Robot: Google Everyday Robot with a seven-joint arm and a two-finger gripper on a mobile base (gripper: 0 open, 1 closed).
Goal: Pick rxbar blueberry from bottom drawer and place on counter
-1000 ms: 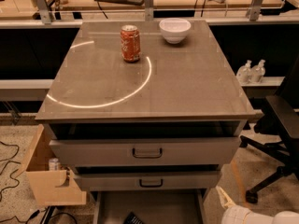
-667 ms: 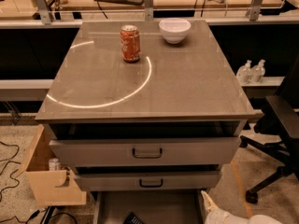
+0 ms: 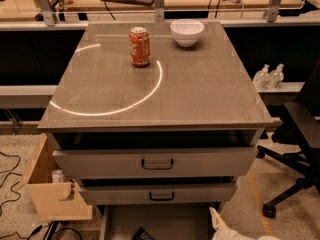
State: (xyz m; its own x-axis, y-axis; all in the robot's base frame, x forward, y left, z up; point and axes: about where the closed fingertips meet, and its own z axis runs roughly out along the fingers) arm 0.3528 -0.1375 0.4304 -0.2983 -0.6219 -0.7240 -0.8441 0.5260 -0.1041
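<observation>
Hovering gripper point(image 3: 216, 216) near dark rxbar blueberry point(image 3: 142, 234)

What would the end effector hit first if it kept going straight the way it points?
The end effector, low by the bottom drawer's right edge, points up and leftward. Going straight on, it would probably meet the lower drawer front first, though depth is unclear.

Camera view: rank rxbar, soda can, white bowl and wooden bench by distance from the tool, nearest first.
The tool is low right, by the bottom drawer.
1. rxbar blueberry: drawer floor, picture-left of the tool.
2-3. soda can, white bowl: back of the counter; too close to call.
4. wooden bench: behind the counter.
</observation>
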